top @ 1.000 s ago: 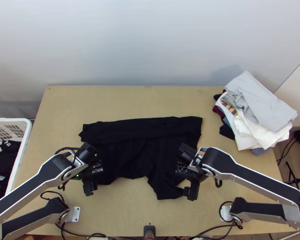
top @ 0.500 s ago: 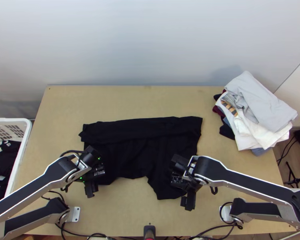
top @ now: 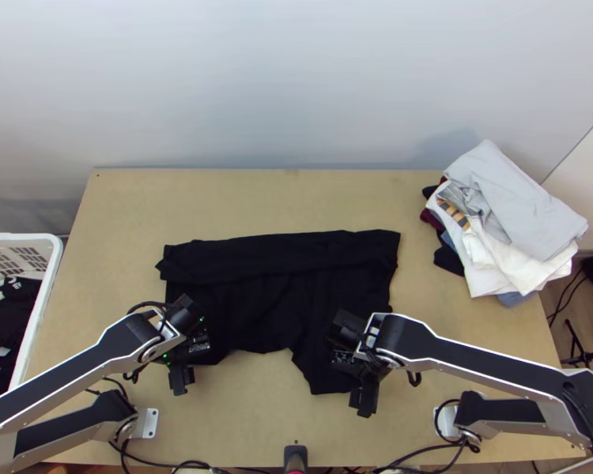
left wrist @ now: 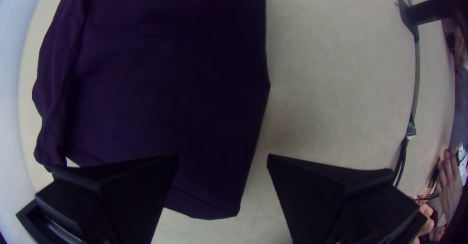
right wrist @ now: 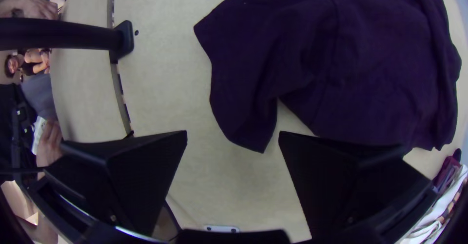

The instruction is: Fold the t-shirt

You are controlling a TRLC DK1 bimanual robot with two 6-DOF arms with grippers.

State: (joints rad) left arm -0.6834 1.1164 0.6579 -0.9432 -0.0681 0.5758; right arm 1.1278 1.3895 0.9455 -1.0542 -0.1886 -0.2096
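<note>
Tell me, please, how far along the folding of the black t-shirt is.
Only a start seems made: the black t-shirt has what looks like a folded-over band along its far edge. Nothing is in hand; the left gripper and right gripper are both open. Left to do: its uneven near edge, with a protruding flap, and probably the remaining folds.

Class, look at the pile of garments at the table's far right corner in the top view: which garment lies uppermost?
The light grey garment. It lies across the white cloth, which sticks out from under it, and nothing covers it.
</note>
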